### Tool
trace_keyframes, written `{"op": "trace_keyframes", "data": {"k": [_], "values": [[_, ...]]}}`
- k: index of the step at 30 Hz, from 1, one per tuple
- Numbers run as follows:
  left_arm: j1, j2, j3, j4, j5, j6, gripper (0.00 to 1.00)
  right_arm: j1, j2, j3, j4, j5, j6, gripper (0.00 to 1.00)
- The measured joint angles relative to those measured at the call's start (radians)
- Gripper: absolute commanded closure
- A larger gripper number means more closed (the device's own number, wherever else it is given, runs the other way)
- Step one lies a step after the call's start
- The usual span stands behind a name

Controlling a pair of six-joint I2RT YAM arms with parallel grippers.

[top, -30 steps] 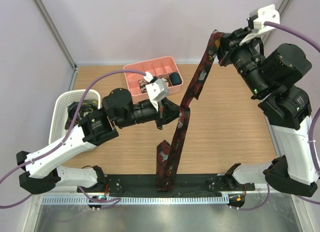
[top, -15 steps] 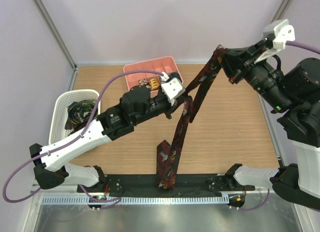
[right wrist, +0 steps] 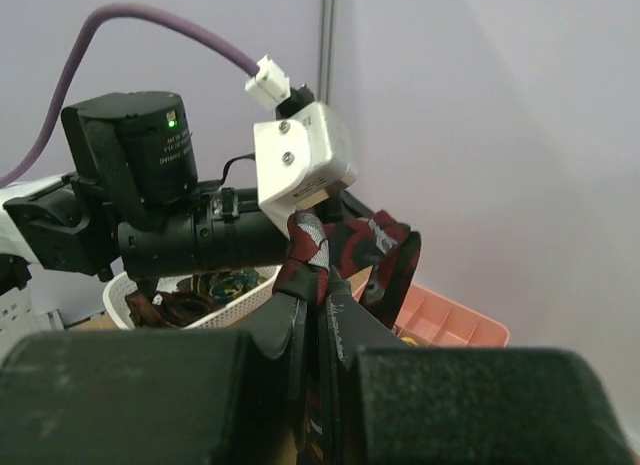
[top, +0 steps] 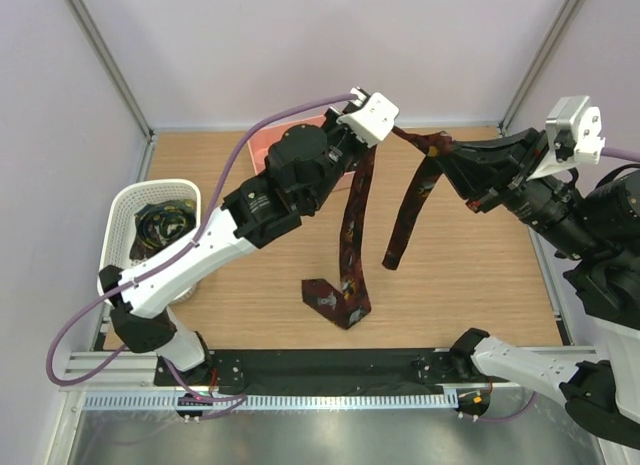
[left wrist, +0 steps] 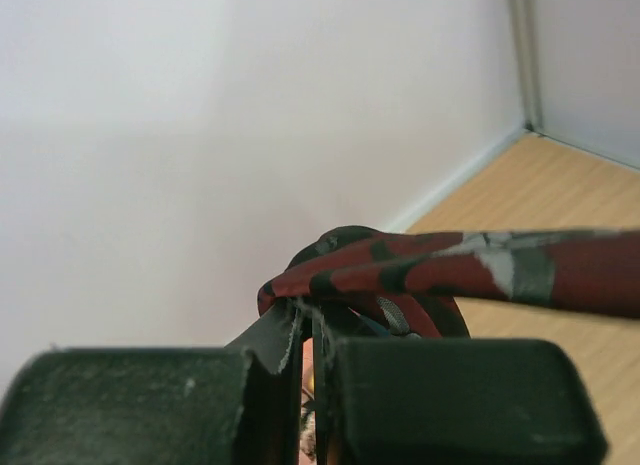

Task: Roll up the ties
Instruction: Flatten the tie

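Two hands share one tie (top: pixel 352 235), dark red with black and grey print, lifted above the far half of the wooden surface (top: pixel 470 275). Left hand (top: pixel 378 137): raised near the far edge, jaws pressed together on a fold of the fabric. In its wrist view the fingers (left wrist: pixel 130 405) meet with only the cloth between them, and the band runs off to the right of that view. Right hand (top: pixel 447 157): raised toward the far right corner, jaws likewise narrowed onto the tie, which bunches just above the grip in its wrist view. Between the two grips a short length stretches almost level in the air. From the left grip a long strand hangs down to near the front edge of the surface, where it bends and its broad pointed end lies flat, pointing toward the left edge. From the right grip a shorter, narrower strand hangs free; whether its tip touches the surface cannot be told. White mesh basket (top: pixel 116 240): at the left edge, holding other ties (top: pixel 158 225) with yellow and green print in a loose heap. Pink divided tray (right wrist: pixel 455 330): near the far edge, largely hidden by the left arm (top: pixel 200 255) in the overhead view; what lies in its compartments cannot be made out.
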Motion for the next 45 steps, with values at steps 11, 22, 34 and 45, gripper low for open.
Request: {"op": "trace_keyframes", "data": {"k": [11,22,34,45], "values": [[0.025,-0.097,-0.198,0.391,0.005,0.328,1.00,0.000,-0.131,-0.311,0.118,-0.085,0.064,0.38],[0.036,-0.282,-0.197,0.378,0.373,0.340,1.00,0.000,-0.217,-0.520,0.124,0.039,0.096,0.14],[0.036,-0.359,-0.197,0.255,0.605,0.285,1.00,0.000,0.043,-0.388,0.196,-0.345,0.173,0.38],[0.036,-0.350,-0.205,0.238,0.605,0.270,1.00,0.007,0.053,-0.348,0.247,-0.445,0.254,0.30]]}}
